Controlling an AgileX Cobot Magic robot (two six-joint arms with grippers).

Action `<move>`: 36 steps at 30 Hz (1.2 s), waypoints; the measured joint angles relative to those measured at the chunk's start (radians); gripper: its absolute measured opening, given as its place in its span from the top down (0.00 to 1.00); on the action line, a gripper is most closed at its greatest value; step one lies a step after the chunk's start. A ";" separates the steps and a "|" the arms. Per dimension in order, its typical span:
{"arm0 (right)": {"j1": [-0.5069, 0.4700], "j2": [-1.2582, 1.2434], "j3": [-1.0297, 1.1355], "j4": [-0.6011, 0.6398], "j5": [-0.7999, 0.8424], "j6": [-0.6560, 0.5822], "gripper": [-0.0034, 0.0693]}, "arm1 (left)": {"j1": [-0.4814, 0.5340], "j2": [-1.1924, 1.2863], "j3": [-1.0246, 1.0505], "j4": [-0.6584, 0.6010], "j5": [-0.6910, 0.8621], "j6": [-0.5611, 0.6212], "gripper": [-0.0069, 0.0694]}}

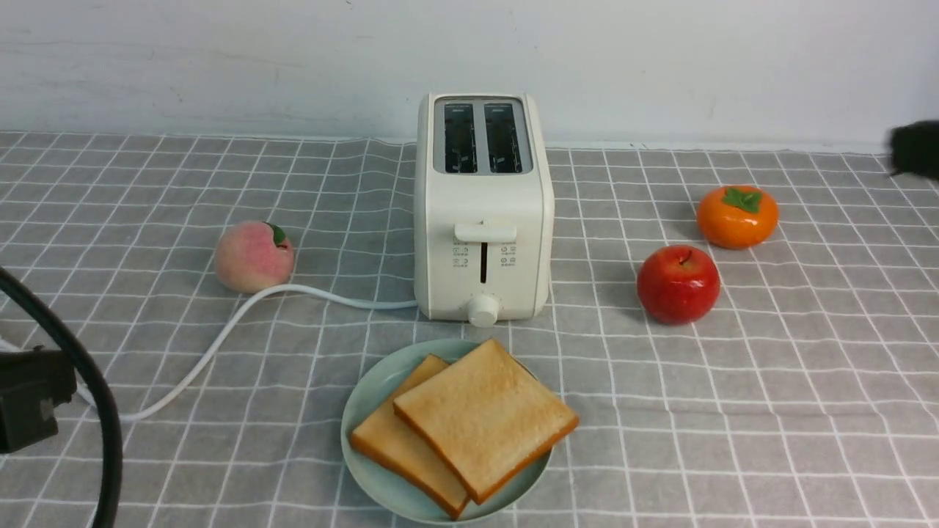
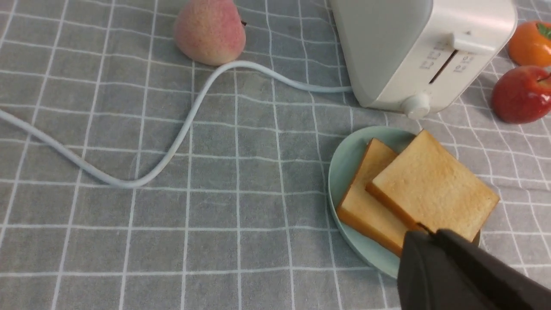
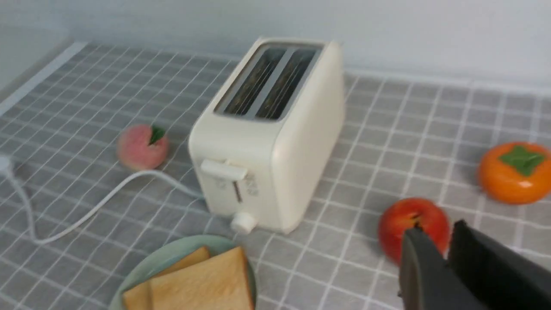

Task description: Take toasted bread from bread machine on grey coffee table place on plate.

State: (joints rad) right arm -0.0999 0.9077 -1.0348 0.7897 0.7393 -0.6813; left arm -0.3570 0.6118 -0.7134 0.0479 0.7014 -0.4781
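Note:
Two slices of toasted bread lie overlapping on the plate (image 1: 364,400). The upper slice (image 1: 484,418) rests partly on the lower slice (image 1: 392,440). Behind the plate stands the bread machine (image 1: 483,220), and both of its slots look empty. All of this sits on the grey coffee table (image 1: 733,411). My left gripper (image 2: 426,233) is shut, with its tips in the air well left of the plate and nothing in it. My right gripper (image 3: 437,230) hovers in front of the red apple (image 3: 411,224), its fingers a little apart and empty. In the front view it is a dark blur (image 1: 915,150) at the right edge.
A peach (image 1: 253,257) lies left of the bread machine, with the white cord (image 1: 220,345) curving past it. A red apple (image 1: 678,284) and an orange persimmon (image 1: 736,216) sit to the right. My left arm (image 1: 29,400) is at the lower left. A white wall closes the back.

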 joint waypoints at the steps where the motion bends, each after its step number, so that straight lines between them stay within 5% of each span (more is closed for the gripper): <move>1: -0.018 -0.067 0.004 -0.056 0.001 0.042 0.92 | 0.000 0.000 0.000 0.000 -0.016 0.000 0.93; 12: -0.059 -0.771 0.417 -0.410 -0.323 0.513 0.96 | 0.000 0.056 0.000 0.003 -0.181 0.000 0.93; 20: -0.059 -0.857 0.627 -0.608 -0.385 0.570 0.95 | 0.000 0.125 0.000 -0.026 -0.221 0.000 0.93; 36: -0.060 -0.858 0.637 -0.611 -0.424 0.572 0.94 | 0.000 0.127 0.000 -0.026 -0.293 0.000 0.93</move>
State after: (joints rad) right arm -0.1598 0.0498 -0.3973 0.1792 0.3150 -0.1097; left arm -0.3570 0.7390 -0.7134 0.0223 0.4086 -0.4781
